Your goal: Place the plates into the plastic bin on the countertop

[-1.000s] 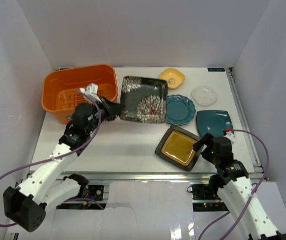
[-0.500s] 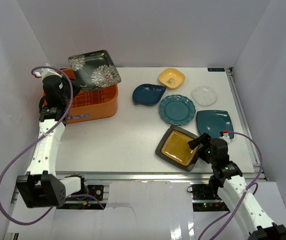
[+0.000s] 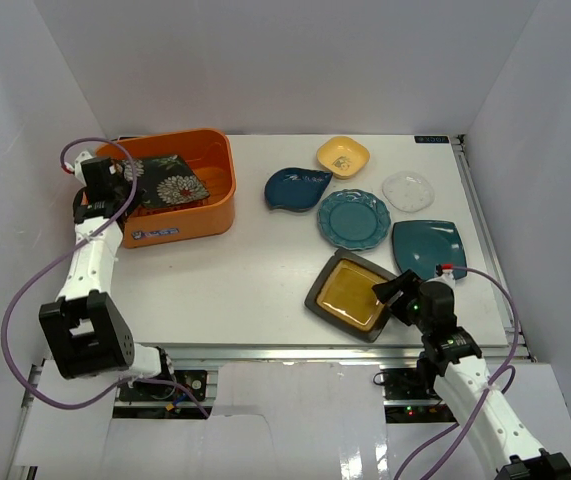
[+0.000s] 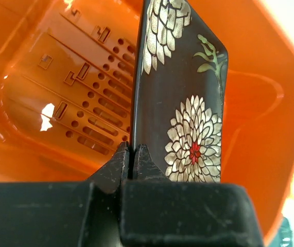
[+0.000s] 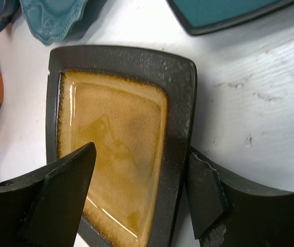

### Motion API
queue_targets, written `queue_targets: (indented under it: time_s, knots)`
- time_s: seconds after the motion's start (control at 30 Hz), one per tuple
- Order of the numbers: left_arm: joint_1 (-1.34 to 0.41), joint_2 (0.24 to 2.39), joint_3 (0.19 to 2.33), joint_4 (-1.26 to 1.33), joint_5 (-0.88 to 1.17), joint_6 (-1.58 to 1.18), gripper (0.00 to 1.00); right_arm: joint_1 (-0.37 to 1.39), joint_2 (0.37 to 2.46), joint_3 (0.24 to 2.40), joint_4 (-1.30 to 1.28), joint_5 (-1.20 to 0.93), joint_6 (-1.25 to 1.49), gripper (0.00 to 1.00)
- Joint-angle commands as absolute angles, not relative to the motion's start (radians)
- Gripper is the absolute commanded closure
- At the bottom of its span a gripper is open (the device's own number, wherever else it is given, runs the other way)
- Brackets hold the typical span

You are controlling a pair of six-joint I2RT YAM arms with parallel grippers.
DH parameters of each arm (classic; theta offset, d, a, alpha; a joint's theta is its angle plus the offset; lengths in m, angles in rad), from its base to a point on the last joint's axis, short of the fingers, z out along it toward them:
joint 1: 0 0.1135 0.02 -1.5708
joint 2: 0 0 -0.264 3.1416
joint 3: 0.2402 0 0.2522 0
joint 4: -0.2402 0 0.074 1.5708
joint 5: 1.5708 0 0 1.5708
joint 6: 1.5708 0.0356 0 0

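My left gripper (image 3: 115, 186) is shut on the rim of the black square white-flowered plate (image 3: 167, 181), holding it inside the orange plastic bin (image 3: 190, 221); in the left wrist view the plate (image 4: 188, 92) stands on edge over the bin's slotted bottom (image 4: 80, 92), pinched at my left gripper (image 4: 132, 154). My right gripper (image 3: 393, 298) is open, its jaws astride the near right edge of the dark square amber-centred plate (image 3: 349, 293) on the white countertop (image 3: 235, 280). In the right wrist view the plate (image 5: 116, 134) lies between my fingers (image 5: 69, 180).
On the countertop lie the teal leaf-shaped plate (image 3: 298, 187), the round scalloped teal plate (image 3: 353, 218), the teal rounded-square plate (image 3: 427, 246), the small yellow plate (image 3: 343, 155) and the small clear-white plate (image 3: 407, 190). White walls close in the sides and back.
My left gripper lifted the flowered plate from the countertop, swung it left above the bin, then lowered it inside. The leaf-shaped plate came into view. My right gripper edged further over the amber plate.
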State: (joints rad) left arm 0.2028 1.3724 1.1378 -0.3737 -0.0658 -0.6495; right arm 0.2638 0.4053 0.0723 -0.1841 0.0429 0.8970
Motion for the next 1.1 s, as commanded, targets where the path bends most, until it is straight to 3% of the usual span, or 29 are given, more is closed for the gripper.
queue_targets:
  time_s: [0.0, 0.1, 0.33, 0.4, 0.53, 0.57, 0.7, 0.8, 1.07]
  knots:
    - [0.204, 1.44, 1.244, -0.251, -0.002, -0.618, 1.0, 0.27, 0.406, 0.006, -0.2, -0.043, 0.905, 0.27]
    - [0.204, 1.521, 1.288, -0.278, -0.002, -0.598, 1.0, 0.27, 0.411, -0.043, -0.169, -0.074, 0.911, 0.33]
    - [0.21, 1.634, 1.319, -0.316, -0.002, -0.563, 0.74, 0.27, 0.416, -0.048, -0.153, -0.078, 0.904, 0.48]
    - [0.21, 1.635, 1.299, -0.305, -0.003, -0.565, 0.63, 0.27, 0.405, -0.055, -0.15, -0.075, 0.91, 0.54]
    - [0.21, 1.618, 1.253, -0.281, -0.002, -0.572, 0.38, 0.27, 0.341, -0.09, -0.124, -0.092, 0.934, 0.78]
    - [0.21, 1.602, 1.241, -0.275, -0.002, -0.574, 0.27, 0.27, 0.327, -0.101, -0.126, -0.1, 0.939, 0.81]
    - [0.21, 1.54, 1.218, -0.256, 0.051, -0.595, 0.08, 0.27, 0.25, -0.114, -0.146, -0.107, 0.942, 0.92]
    - [0.21, 1.465, 1.207, -0.245, 0.093, -0.617, 0.02, 0.268, 0.193, -0.097, -0.161, -0.126, 0.936, 0.92]
    - [0.206, 1.188, 1.22, -0.21, 0.29, -0.669, 0.02, 0.27, 0.212, 0.124, -0.069, -0.219, 0.896, 0.92]
